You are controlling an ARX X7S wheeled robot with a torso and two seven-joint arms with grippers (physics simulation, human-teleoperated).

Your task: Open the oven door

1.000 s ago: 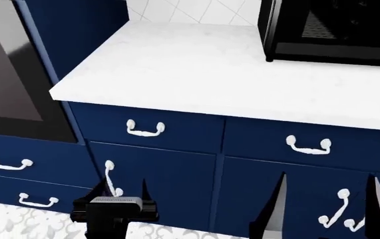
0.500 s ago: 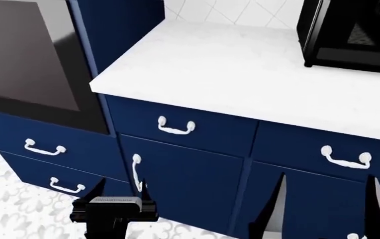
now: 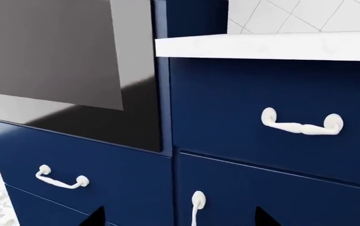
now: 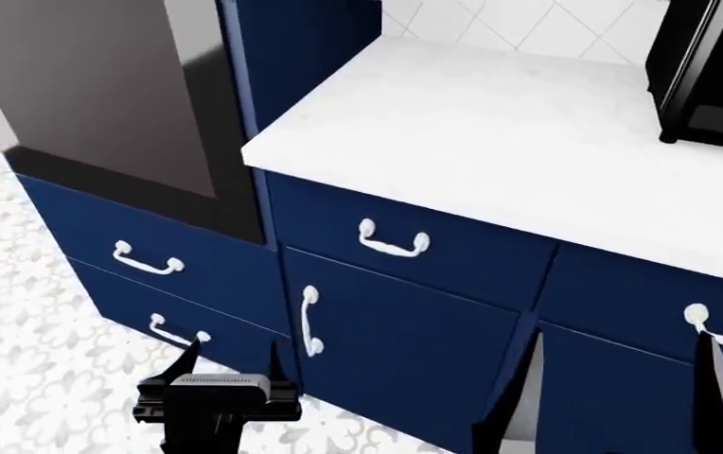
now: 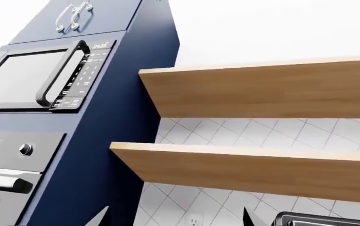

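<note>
The oven door (image 4: 96, 95) is a dark glass panel in a black frame, set in the tall navy column at the head view's upper left; it is closed. The left wrist view shows its lower glass (image 3: 61, 61) close ahead. Its brushed-silver bar handle (image 5: 4, 181) shows only in the right wrist view, below a knob panel. My left gripper (image 4: 232, 355) hangs open and empty low in front of the drawers under the oven, apart from the door. My right gripper (image 4: 626, 336) is open and empty before the cabinets further right.
A white countertop (image 4: 526, 142) runs right of the oven, with a black toaster oven (image 4: 715, 76) at its far end. Navy drawers with white handles (image 4: 394, 241) and a cabinet door handle (image 4: 309, 322) lie below. Patterned floor (image 4: 33, 359) is at left. Wooden shelves (image 5: 262, 89) and a microwave (image 5: 29, 77) sit higher.
The head view has swung left: the counter and toaster oven slid right and the oven column came further into frame. Both grippers hold the same spots in the view, still open.
</note>
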